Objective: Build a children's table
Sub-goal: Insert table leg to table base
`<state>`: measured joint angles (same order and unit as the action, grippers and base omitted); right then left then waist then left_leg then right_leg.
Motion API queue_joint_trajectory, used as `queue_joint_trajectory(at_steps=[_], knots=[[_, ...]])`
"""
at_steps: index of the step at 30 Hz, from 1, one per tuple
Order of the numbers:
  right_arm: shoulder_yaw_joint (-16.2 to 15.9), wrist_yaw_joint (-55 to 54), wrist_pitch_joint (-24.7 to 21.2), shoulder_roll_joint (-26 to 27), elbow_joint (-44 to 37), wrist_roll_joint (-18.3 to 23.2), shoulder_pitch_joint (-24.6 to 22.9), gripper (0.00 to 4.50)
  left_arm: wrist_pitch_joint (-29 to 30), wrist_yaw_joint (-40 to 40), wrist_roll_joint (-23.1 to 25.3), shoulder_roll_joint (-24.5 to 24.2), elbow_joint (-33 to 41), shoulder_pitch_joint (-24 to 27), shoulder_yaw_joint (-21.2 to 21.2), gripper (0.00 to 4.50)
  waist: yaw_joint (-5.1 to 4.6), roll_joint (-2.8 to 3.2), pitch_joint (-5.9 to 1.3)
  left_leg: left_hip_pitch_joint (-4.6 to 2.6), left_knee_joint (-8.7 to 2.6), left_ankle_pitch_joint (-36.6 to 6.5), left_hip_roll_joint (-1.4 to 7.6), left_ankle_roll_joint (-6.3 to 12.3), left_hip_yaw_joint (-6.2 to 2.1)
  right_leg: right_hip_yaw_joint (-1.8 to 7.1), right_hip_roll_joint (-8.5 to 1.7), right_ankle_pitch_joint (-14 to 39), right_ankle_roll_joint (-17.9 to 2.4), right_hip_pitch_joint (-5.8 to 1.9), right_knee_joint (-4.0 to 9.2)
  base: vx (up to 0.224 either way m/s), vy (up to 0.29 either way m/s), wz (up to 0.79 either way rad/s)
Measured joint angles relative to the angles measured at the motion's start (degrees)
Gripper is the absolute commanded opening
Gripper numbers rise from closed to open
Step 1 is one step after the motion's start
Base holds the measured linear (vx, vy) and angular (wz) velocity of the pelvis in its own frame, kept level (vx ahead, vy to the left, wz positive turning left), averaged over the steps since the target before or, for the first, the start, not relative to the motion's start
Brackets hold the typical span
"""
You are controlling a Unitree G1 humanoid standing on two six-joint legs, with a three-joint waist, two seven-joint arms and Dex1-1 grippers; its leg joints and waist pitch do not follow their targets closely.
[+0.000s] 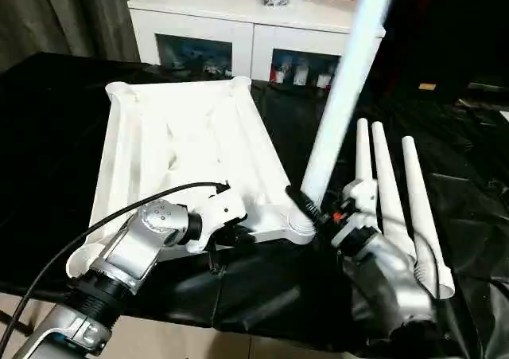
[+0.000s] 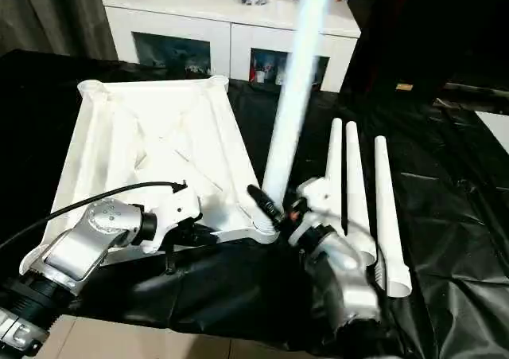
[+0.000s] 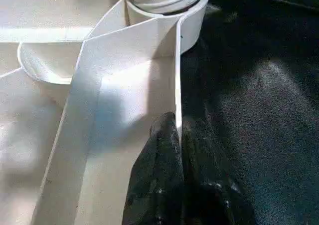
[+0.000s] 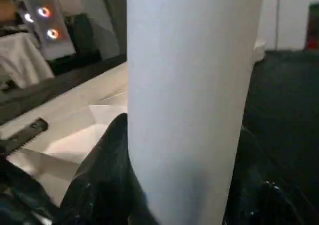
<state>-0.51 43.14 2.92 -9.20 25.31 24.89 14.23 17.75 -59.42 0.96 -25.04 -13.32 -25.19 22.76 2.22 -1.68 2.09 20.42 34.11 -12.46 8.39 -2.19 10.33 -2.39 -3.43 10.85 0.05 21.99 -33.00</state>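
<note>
The children's table top (image 1: 183, 144) lies upside down on black cloth, ribbed underside up. My left gripper (image 1: 238, 233) is shut on the thin side wall (image 3: 177, 105) close to the near right corner. In that corner's round socket (image 1: 301, 228) stands a white leg (image 1: 350, 72), leaning up and to the right. My right gripper (image 1: 314, 208) is shut around the leg's lower end; in the right wrist view the leg (image 4: 194, 100) sits between the black fingers (image 4: 104, 160). Three more legs (image 1: 390, 192) lie side by side to the right.
A white cabinet with glass doors (image 1: 254, 25) stands behind the work, small items on top. The black cloth (image 1: 48, 136) covers the surface out to the near edge, where the floor shows. The lying legs are close beside my right forearm.
</note>
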Motion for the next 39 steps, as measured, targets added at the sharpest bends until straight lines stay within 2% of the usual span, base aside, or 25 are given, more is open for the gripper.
queue_joint_trajectory(at_steps=[3, 6, 9, 10, 11, 13, 16, 18, 19, 21, 23, 25, 29, 30, 32, 36, 37, 39], knots=[[0.3, 2.3, -5.0, -2.3, -2.8, 2.7, 0.1, 1.87, -0.3, -0.8, -0.1, -0.1, 0.8, 0.2, 0.0, 0.00, 0.31, 0.21, 0.14, 0.09, 0.00, 0.0, 0.06, 0.02, 0.10, 0.02, 0.00, -0.3, -0.4, 0.04, -0.20, 0.000, 0.000, 0.00], [0.3, 4.5, -10.3, -5.3, -5.5, 5.1, 0.1, 1.87, -0.7, -1.5, -0.2, -0.2, 1.6, 0.3, 0.1, 0.00, 1.02, 0.40, 0.25, 0.13, -0.24, 0.1, 0.19, 0.14, 0.27, -0.02, 0.00, -0.2, -0.4, 0.09, -0.25, 0.000, 0.000, 0.00], [0.4, 6.3, -15.7, -7.6, -9.0, 7.1, 0.6, 1.87, -1.6, -1.6, -0.3, -0.9, 2.7, 0.5, 0.1, 0.00, 1.34, 0.55, 0.35, 0.53, -0.26, 0.5, 0.48, 0.67, 0.68, -0.12, 0.03, -0.1, -0.3, 0.59, -0.48, 0.000, 0.000, 0.00], [0.5, 6.5, -16.8, -8.0, -9.8, 7.3, 1.1, 1.87, -1.8, -1.5, -0.3, -1.3, 3.0, 0.5, -0.1, 0.43, 1.30, 0.51, 0.37, 0.77, -0.24, 0.6, 0.51, 0.84, 0.84, -0.06, 0.03, -0.1, -0.3, 0.96, -0.62, 0.000, 0.000, 0.00], [0.7, 6.2, -18.1, -8.4, -11.0, 7.9, 1.2, 1.87, -1.6, -1.5, -0.6, -1.4, 3.2, 0.5, -0.5, 0.43, 1.29, 0.50, 0.38, 0.91, -0.21, 0.6, 0.51, 0.85, 0.93, -0.01, 0.01, 0.0, -0.4, 1.18, -0.83, 0.000, 0.000, 0.00], [1.7, 5.5, -20.5, -8.9, -13.5, 9.4, 1.9, 1.87, -0.5, -1.5, -3.4, -1.3, 4.7, 1.1, -3.2, 0.53, 1.31, 0.32, 0.52, 1.03, -0.13, 0.6, 0.56, 0.85, 0.99, 0.01, 0.01, 0.0, -0.5, 1.42, -1.12, 0.000, 0.000, 0.00], [2.6, 4.5, -21.6, -9.1, -16.4, 10.9, 3.9, 1.87, 0.3, -1.7, -6.4, -1.2, 7.3, 0.9, -6.6, 0.82, 1.06, 0.24, 0.56, 0.91, -0.12, 0.6, 0.61, 0.73, 1.03, 0.00, 0.03, 0.0, -0.5, 1.39, -1.19, 0.000, 0.000, 0.00], [2.6, 3.7, -22.3, -9.1, -18.2, 11.0, 4.7, 1.87, 2.1, -2.1, -9.8, -0.7, 8.5, 0.9, -9.2, 0.96, 1.07, 0.21, 0.57, 0.85, -0.12, 0.7, 0.62, 0.59, 1.03, 0.01, 0.03, 0.0, -0.5, 1.36, -1.26, 0.000, 0.000, 0.00], [2.5, 2.9, -23.1, -8.9, -18.8, 11.0, 5.7, 1.87, 3.4, -2.1, -13.1, 0.2, 8.6, 0.6, -12.1, 0.96, 1.07, 0.17, 0.61, 0.83, -0.10, 0.7, 0.61, 0.48, 1.06, 0.04, 0.03, 0.0, -0.5, 1.36, -1.36, 0.000, 0.000, 0.00], [2.4, 2.1, -24.0, -9.0, -20.1, 10.9, 6.4, 1.87, 4.6, -1.4, -16.3, 1.1, 8.6, -0.8, -15.3, 1.11, 1.18, 0.08, 0.68, 0.80, -0.09, 0.7, 0.64, 0.25, 1.06, 0.01, 0.03, 0.0, -0.6, 1.35, -1.43, 0.000, 0.000, 0.00], [1.0, 2.0, -25.4, -9.8, -22.0, 9.8, 7.3, 1.87, 6.7, 1.1, -20.2, 3.1, 8.5, -4.0, -20.3, 1.32, 1.44, 0.01, 0.73, 0.73, -0.06, 0.8, 0.65, 0.18, 1.06, 0.00, 0.02, 0.0, -0.6, 1.28, -1.53, 0.000, 0.000, 0.00], [-2.6, 3.1, -27.5, -11.3, -24.4, 7.7, 8.0, 1.87, 9.3, 4.4, -24.1, 6.4, 8.7, -7.6, -23.9, 1.44, 1.67, -0.13, 0.79, 0.68, -0.02, 0.9, 0.70, 0.18, 1.06, -0.02, 0.02, 0.0, -0.6, 1.16, -1.55, 0.000, 0.000, 0.00], [-7.5, 4.3, -30.1, -11.5, -26.9, 6.0, 8.3, 1.86, 12.9, 7.6, -29.3, 11.6, 10.7, -9.3, -25.2, 1.82, 1.72, -0.29, 0.88, 0.68, 0.02, 0.9, 0.69, 0.19, 1.06, -0.01, 0.01, 0.0, -0.6, 1.12, -1.56, 0.000, 0.000, 0.00], [-7.7, 4.3, -30.4, -11.7, -27.1, 5.9, 8.4, 1.86, 14.1, 8.6, -30.4, 12.6, 10.7, -9.3, -25.7, 1.82, 1.78, -0.40, 0.96, 0.70, 0.03, 0.9, 0.70, 0.20, 1.06, -0.02, 0.01, 0.0, -0.6, 1.15, -1.61, 0.000, 0.000, 0.00], [-7.9, 4.1, -31.3, -12.1, -27.4, 5.9, 9.0, 1.86, 16.5, 10.2, -32.0, 14.3, 10.7, -9.3, -26.4, 2.10, 1.98, -0.61, 1.09, 0.69, 0.12, 0.9, 0.77, 0.19, 1.06, -0.06, 0.02, 0.0, -0.6, 1.17, -1.72, 0.000, 0.000, 0.00], [-8.0, 3.9, -32.6, -12.2, -28.7, 5.8, 9.1, 1.86, 20.3, 11.4, -35.5, 16.0, 11.0, -9.3, -27.5, 2.31, 2.24, -0.65, 1.13, 0.68, 0.23, 0.9, 0.80, 0.19, 1.06, -0.06, 0.03, 0.0, -0.6, 1.18, -1.84, 0.000, 0.000, 0.00], [-8.0, 3.7, -32.8, -11.9, -29.4, 5.8, 9.2, 1.86, 21.7, 11.6, -37.0, 16.5, 11.6, -9.3, -27.8, 2.55, 2.40, -0.68, 1.14, 0.67, 0.26, 0.9, 0.81, 0.19, 1.06, -0.07, 0.03, 0.0, -0.6, 1.18, -1.88, 0.000, 0.000, 0.00], [-8.2, 3.5, -32.8, -11.5, -29.7, 5.7, 9.4, 1.86, 23.3, 11.6, -39.1, 16.7, 12.9, -9.3, -27.9, 2.66, 2.51, -0.67, 1.14, 0.66, 0.33, 0.9, 0.81, 0.18, 1.06, -0.05, 0.03, 0.0, -0.6, 1.17, -1.93, 0.000, 0.000, 0.00]])
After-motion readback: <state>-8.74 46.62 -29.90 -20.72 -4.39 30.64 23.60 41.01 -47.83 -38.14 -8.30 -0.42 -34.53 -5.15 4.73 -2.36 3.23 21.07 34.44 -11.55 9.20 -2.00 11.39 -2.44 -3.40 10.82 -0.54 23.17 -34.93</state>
